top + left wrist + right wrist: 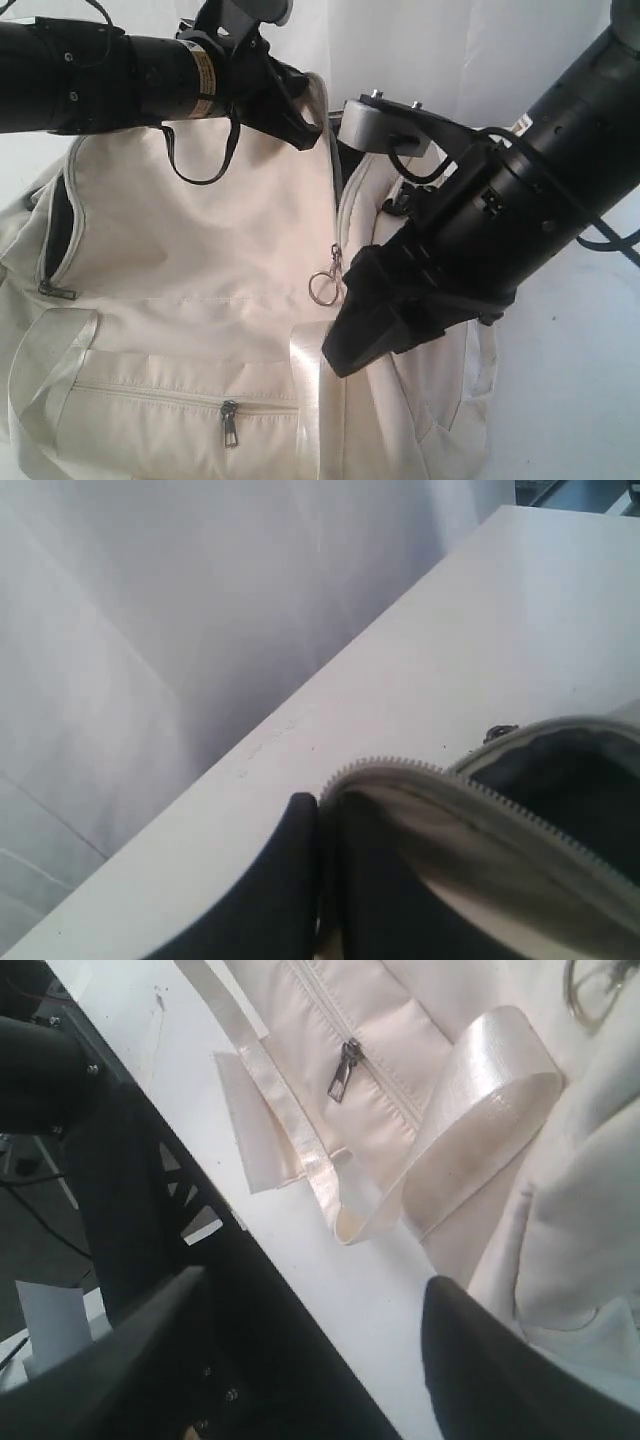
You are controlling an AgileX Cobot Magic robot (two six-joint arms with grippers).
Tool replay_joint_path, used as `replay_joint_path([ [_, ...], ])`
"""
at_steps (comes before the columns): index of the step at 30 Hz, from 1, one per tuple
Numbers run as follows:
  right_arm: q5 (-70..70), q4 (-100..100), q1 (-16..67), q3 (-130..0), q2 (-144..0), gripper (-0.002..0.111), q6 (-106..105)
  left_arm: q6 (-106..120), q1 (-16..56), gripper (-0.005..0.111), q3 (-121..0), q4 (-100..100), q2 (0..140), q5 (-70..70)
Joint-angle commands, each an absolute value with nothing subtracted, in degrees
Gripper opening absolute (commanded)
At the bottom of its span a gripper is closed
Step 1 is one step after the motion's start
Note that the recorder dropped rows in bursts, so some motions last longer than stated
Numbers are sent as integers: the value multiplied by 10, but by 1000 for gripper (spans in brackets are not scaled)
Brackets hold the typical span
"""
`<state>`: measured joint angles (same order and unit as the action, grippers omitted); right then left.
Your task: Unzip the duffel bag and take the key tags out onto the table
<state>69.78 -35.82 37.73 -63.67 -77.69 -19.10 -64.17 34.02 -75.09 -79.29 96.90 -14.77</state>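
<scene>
In the exterior view the cream duffel bag point(200, 230) lies on the white tabletop point(570, 400). In the left wrist view the left tool point(320, 875) pinches the bag's open zipper edge point(400, 770). In the right wrist view the right tool point(315, 1290) is spread wide beside the bag's strap handle point(480, 1090).

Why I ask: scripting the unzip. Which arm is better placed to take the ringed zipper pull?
Probably right. The right tool, open, sits just beside the ringed zipper pull on the duffel bag; the left tool is farther off, at the bag's far edge.
</scene>
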Motion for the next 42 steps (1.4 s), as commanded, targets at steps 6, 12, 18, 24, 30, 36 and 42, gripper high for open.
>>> replay_joint_path([
  [6, 660, -241, 376, -766, -744, 54, -196, -754, 338, 0, -733, -877, 909, -186],
  [12, 464, -148, 376, -787, -735, 54, -196, -921, 338, 0, -709, -999, 863, -288],
  [18, 426, -109, 376, -787, -759, 54, -224, -982, 338, 0, -707, -999, 848, -432],
  [24, 467, -85, 376, -787, -760, 54, -242, -1045, 338, 0, -707, -999, 845, -506],
  [30, 438, -22, 376, -787, -736, 54, -243, -1081, 338, 0, -684, -999, 845, -613],
  [36, 321, -19, 376, -787, -701, 54, -238, -1084, 338, 0, -603, -999, 845, -633],
  [42, 406, -12, 376, -786, -740, 54, -220, -1080, 338, 0, -556, -999, 845, -662],
])
